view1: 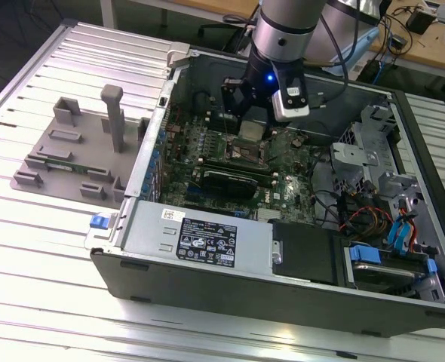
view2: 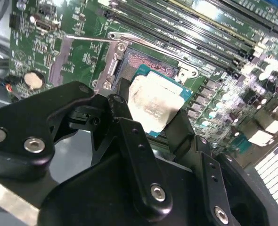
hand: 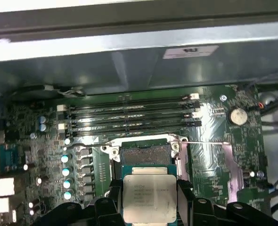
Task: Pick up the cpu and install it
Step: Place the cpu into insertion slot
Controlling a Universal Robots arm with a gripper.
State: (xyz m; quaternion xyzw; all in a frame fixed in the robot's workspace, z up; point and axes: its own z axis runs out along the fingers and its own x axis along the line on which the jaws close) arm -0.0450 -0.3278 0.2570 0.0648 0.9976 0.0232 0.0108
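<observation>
Cpu [hand: 148,197] clamped in the gripper [hand: 149,200], poised at the open socket [hand: 146,151]; not yet seated.

Finding: the two black fingers [view2: 122,101] grip the cpu [view2: 155,106] by opposite edges, metal plate up, and it hangs clear of the motherboard [hand: 30,132]. In both wrist views the pin field lies partly uncovered beyond the chip, so it looks offset from the socket [view2: 148,63]. In the exterior view the gripper [view1: 253,113] stands inside the computer case [view1: 207,241], with the socket [view1: 251,154] at six o'clock of it. The load lever [hand: 200,142] lies swung aside. Judgement: centre the chip over the frame, hold it level, match its edge notches, then descend straight. Any sideways drag risks bent pins. The memory slots [hand: 129,113] sit close by and leave the fingers little room.
</observation>
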